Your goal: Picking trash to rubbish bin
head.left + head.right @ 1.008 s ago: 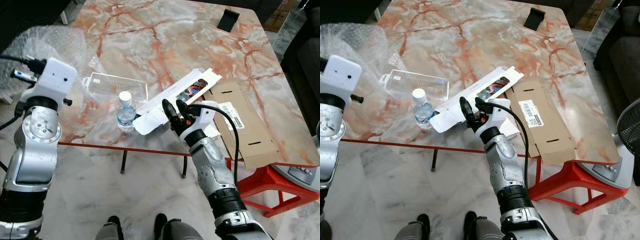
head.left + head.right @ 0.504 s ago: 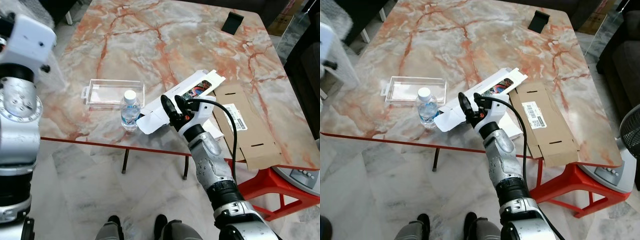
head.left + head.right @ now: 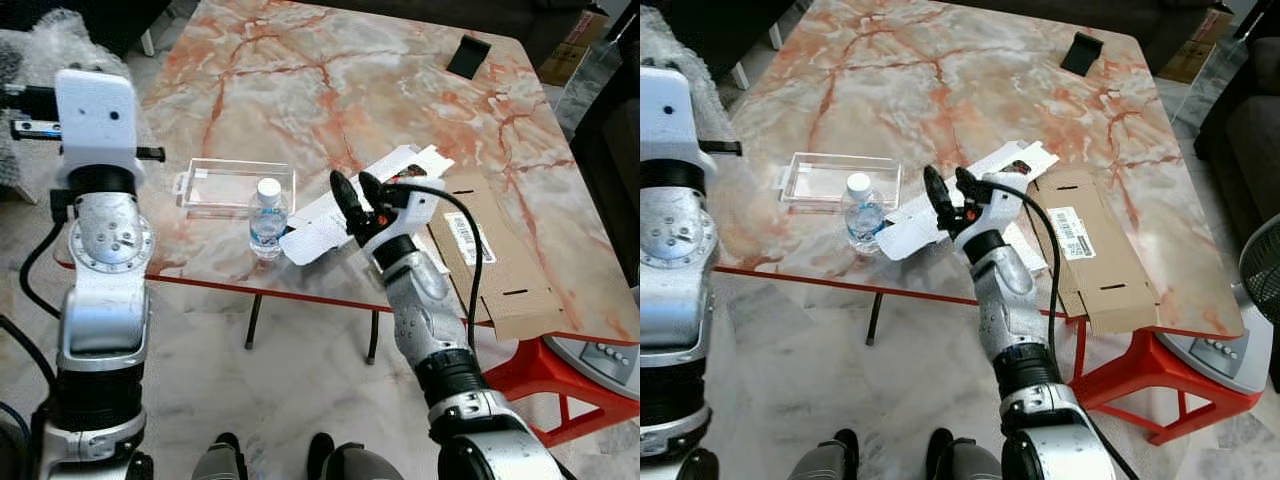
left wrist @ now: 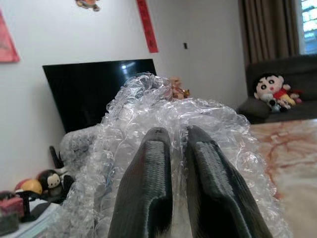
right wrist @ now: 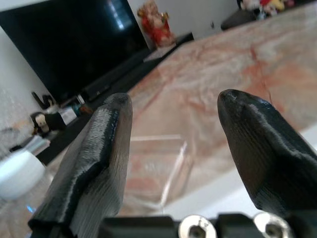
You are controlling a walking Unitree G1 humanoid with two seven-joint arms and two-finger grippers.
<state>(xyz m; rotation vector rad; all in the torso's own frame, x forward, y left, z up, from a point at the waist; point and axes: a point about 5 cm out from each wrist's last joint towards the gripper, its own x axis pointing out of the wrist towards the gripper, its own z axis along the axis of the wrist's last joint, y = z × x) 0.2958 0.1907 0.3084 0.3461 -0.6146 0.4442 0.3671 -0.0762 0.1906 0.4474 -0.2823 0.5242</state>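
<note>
Left eye view puts the right gripper (image 3: 356,190) at the centre of the frame, its two black fingers parted and pointing up over the near end of a long white carton (image 3: 345,205) that lies slanted on the marble table (image 3: 330,80); the fingers hang just above the carton's open flap, and whether they touch it cannot be told. In the right wrist view those fingers (image 5: 94,148) stand wide apart with nothing between them, and the marble surface runs away behind them toward a dark television screen. Just left of the carton's near end stands a small water bottle (image 3: 267,215) with a white cap, upright near the table's front edge, and behind it, toward the centre left, lies a clear plastic tray (image 3: 235,186). To the right of the carton a flattened brown cardboard box (image 3: 490,265) with a white label reaches down to the table's lower right edge, above a red stool (image 3: 520,365). A small black stand (image 3: 468,56) sits in the upper right part of the table. The left arm rises along the left side of the frame with its white wrist housing high up, beside the table. In the left wrist view the left gripper (image 4: 171,144) has its fingers drawn close together, pressed on a crumpled sheet of bubble wrap (image 4: 163,114) that billows around and behind them.
</note>
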